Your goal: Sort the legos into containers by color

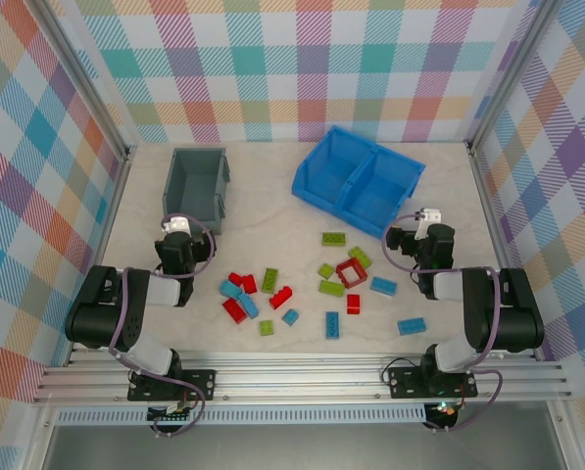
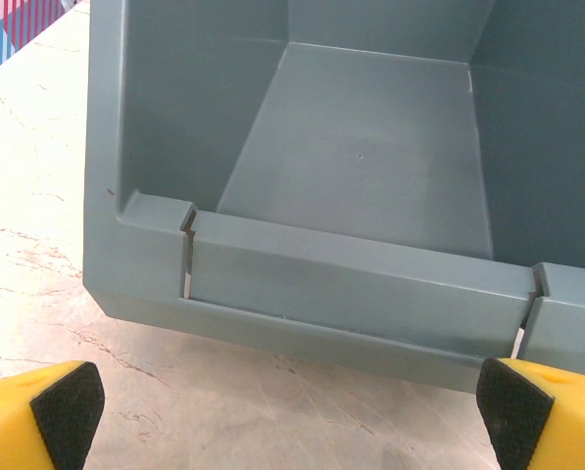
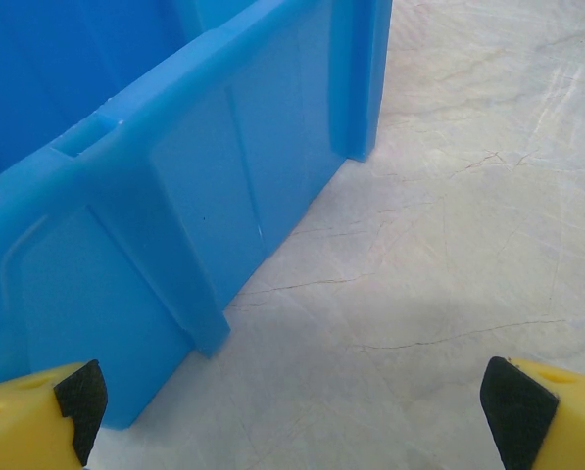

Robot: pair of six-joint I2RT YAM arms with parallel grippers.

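Observation:
Red, light blue and lime green legos (image 1: 272, 279) lie scattered on the table between the two arms, among them a hollow red square frame (image 1: 351, 273). The dark grey bin (image 1: 196, 184) stands at the back left, empty inside (image 2: 370, 147). A blue two-compartment bin (image 1: 357, 179) stands at the back right, its outer wall (image 3: 145, 225) close to the right wrist camera. My left gripper (image 2: 292, 416) is open just in front of the grey bin, nothing between its fingers. My right gripper (image 3: 292, 411) is open over bare table beside the blue bin.
Checked walls enclose the table on three sides. A metal rail (image 1: 302, 377) runs along the near edge with both arm bases on it. Bare marble tabletop (image 1: 263, 186) lies between the two bins.

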